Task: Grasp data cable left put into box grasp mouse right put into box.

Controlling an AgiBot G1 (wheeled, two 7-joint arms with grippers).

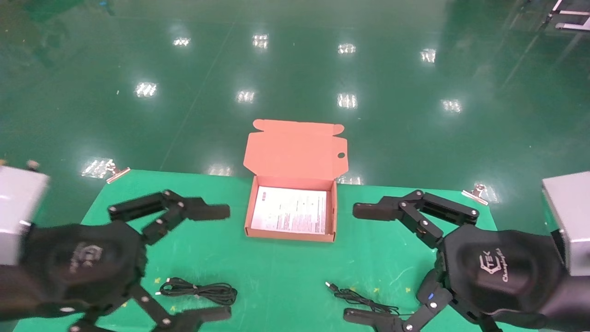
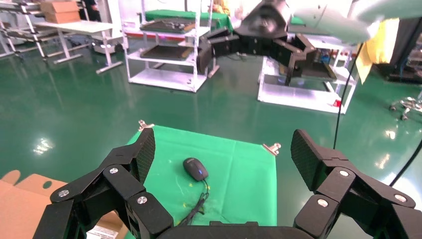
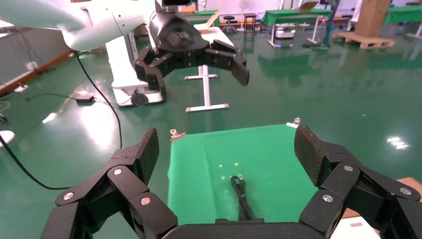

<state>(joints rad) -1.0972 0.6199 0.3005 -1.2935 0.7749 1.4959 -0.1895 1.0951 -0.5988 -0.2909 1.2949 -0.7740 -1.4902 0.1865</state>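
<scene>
One box (image 1: 295,152), salmon-orange, sits at the far middle of the green table (image 1: 272,272), flap lid up and leaning away at 12 o'clock, one round hole near the lid's right edge. One white printed sheet (image 1: 290,215) lines the bottom; nothing else inside.

One data cable (image 1: 199,291), thin black looped bundle, lies on the mat at about 7 o'clock from the box, near the front edge, apart from everything. In the right wrist view it shows as a thin dark loop (image 3: 241,194) on the mat between the fingers.

One mouse: in the head view its cord (image 1: 364,299) with the USB plug shows, at about 5 o'clock from the box; the body is partly hidden under the right gripper. The left wrist view shows the black oval mouse (image 2: 195,168) flat on the mat, cord trailing off it.

Two grippers. Left gripper (image 1: 209,263) hangs above the mat at 8 o'clock from the box, fingers spread wide, gripping nothing, data cable lying between the two fingers below. Right gripper (image 1: 364,263) hangs at 4 o'clock from the box, fingers likewise spread wide, nothing held, cord under it.

Two metal clips pin the mat's far corners, one at left (image 1: 116,172), one at right (image 1: 477,192).
</scene>
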